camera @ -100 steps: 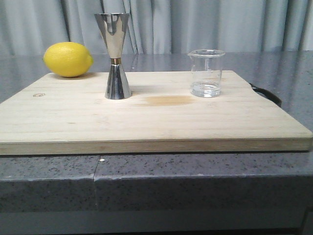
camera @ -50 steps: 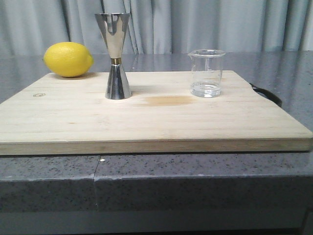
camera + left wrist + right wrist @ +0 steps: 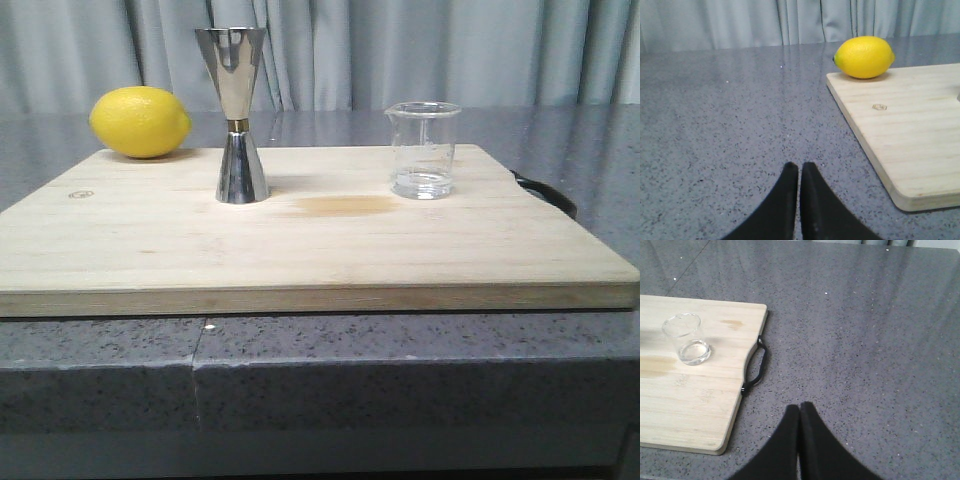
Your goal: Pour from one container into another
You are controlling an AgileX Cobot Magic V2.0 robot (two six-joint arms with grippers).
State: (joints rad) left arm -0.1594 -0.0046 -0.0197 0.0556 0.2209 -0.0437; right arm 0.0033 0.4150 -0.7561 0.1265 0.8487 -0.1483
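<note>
A tall shiny steel double jigger (image 3: pixel 238 115) with a gold band at its waist stands upright on the wooden board (image 3: pixel 300 250), left of centre. To its right on the board stands a clear glass beaker (image 3: pixel 422 150) (image 3: pixel 686 338) holding a little clear liquid. My left gripper (image 3: pixel 799 167) is shut over the bare grey counter, off the board's left side, holding nothing. Off the board's right side, my right gripper (image 3: pixel 800 407) hovers shut and empty over the counter. Neither gripper shows in the front view.
A yellow lemon (image 3: pixel 140 121) (image 3: pixel 864 57) lies at the board's far left corner. A black handle (image 3: pixel 754 372) (image 3: pixel 545 192) sticks out from the board's right edge. A brownish stain (image 3: pixel 345 205) marks the board between jigger and beaker. A grey curtain hangs behind.
</note>
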